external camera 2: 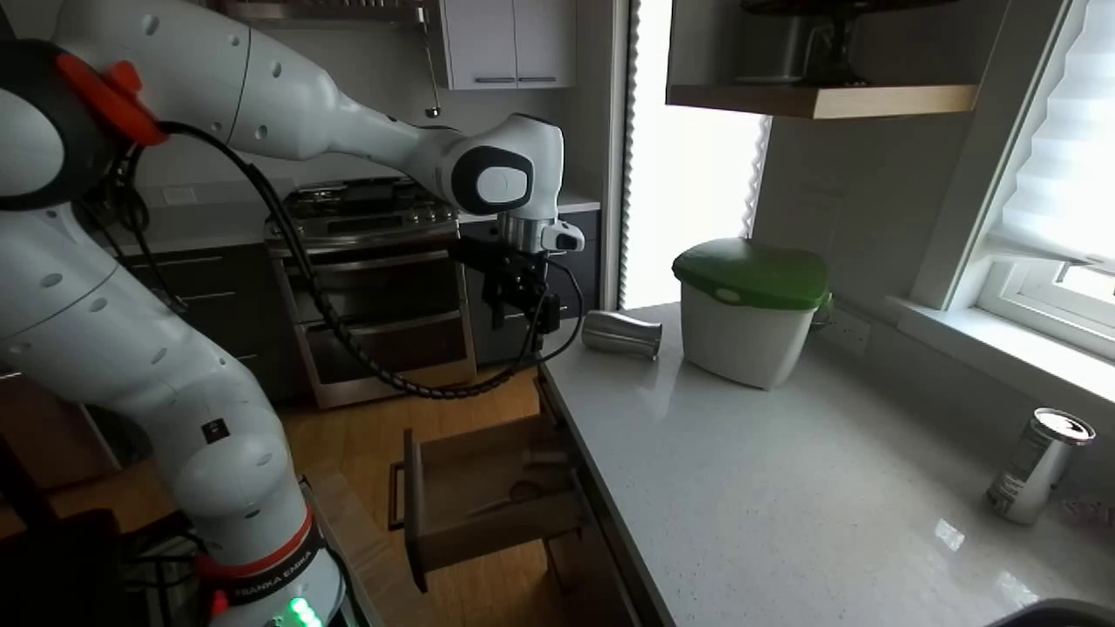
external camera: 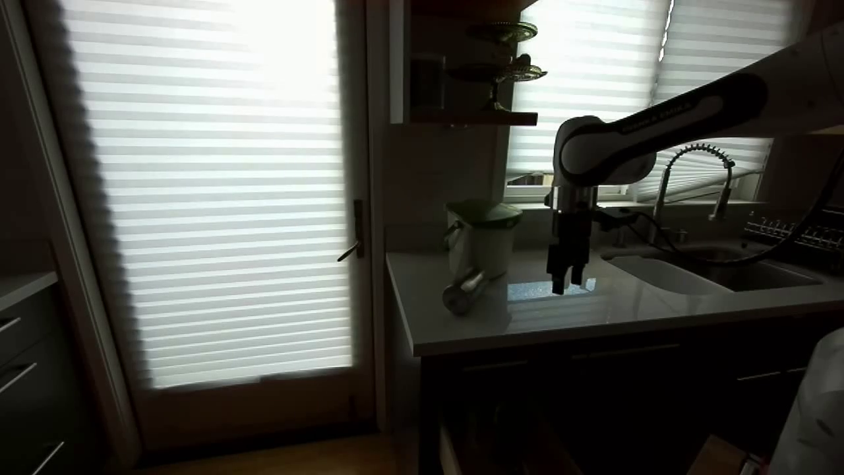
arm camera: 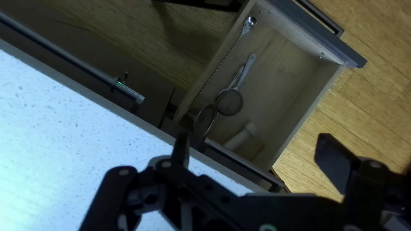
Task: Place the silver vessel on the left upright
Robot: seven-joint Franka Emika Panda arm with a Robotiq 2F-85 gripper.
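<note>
Sideways, silver vessel [external camera 2: 622, 334], long axis toward bin [external camera 2: 740, 335]

A green-lidded bin [external camera 2: 745, 335] stands on the counter [external camera 2: 801, 488]; below, an open drawer [arm camera: 282, 80] holds strainers [arm camera: 230, 102]

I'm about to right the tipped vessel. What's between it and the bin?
Just a narrow strip of bare counter, seen in an exterior view between the vessel and the bin.

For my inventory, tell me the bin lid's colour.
The bin lid is green, clearest in an exterior view.
</note>
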